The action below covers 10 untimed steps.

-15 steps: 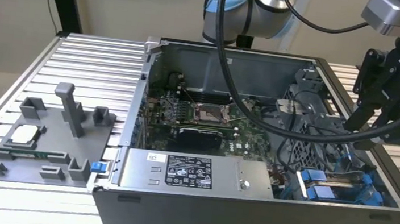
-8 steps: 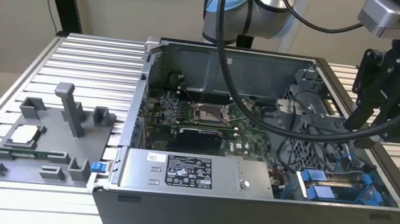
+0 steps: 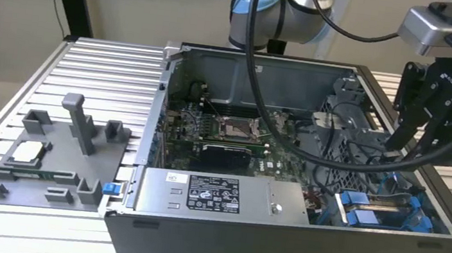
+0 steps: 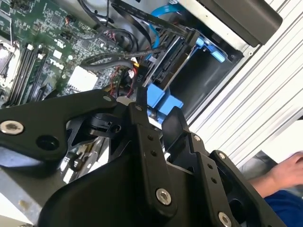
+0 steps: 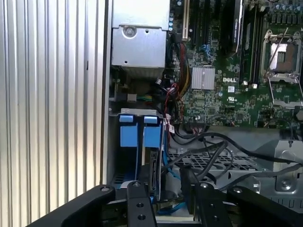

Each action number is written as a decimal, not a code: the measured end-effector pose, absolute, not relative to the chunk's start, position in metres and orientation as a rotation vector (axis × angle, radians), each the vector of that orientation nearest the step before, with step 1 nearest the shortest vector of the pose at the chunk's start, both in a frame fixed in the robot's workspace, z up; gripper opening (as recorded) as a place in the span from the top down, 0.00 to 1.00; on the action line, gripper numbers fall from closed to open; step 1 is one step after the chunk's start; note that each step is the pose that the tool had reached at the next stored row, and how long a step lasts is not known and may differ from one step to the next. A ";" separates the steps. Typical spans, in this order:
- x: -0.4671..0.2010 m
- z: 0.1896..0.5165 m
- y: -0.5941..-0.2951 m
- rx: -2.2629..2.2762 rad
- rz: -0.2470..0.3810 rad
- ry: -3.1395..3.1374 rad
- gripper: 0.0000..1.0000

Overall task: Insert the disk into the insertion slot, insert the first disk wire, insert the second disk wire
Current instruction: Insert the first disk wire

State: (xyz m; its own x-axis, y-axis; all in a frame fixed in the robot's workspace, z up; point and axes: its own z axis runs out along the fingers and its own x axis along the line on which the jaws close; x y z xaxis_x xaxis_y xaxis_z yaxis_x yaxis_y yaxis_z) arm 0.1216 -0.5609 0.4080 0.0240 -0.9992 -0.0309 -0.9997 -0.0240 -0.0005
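The disk stands on edge in its blue carrier inside the insertion slot, at the case's near corner on the exterior view's right. The second wrist view shows the disk with blue carrier tabs beside it. A black cable and a blue flat wire run to the disk's end; I cannot tell if they are plugged in. My black gripper hangs above the slot, open, with nothing between its fingers. It also appears in both wrist views.
The open computer case lies on a ribbed aluminium table. Inside are the motherboard, a labelled power-supply box and loose black cables. A grey fixture sits on the exterior view's left. A person's hand rests beside the case.
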 end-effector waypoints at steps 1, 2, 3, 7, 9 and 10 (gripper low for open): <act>0.122 0.407 -0.561 -2.236 0.034 2.175 0.00; 0.122 0.406 -0.561 -2.239 0.034 2.171 0.00; 0.122 0.406 -0.561 -2.242 0.034 2.169 0.00; 0.122 0.405 -0.561 -2.246 0.034 2.165 0.00; 0.122 0.405 -0.561 -2.246 0.034 2.165 0.00; 0.122 0.405 -0.561 -2.246 0.034 2.165 0.00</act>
State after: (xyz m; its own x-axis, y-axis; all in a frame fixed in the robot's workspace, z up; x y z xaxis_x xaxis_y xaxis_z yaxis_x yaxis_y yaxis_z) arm 0.1216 -0.5606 0.4052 0.0368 -0.9988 -0.0309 -0.9993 -0.0368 -0.0008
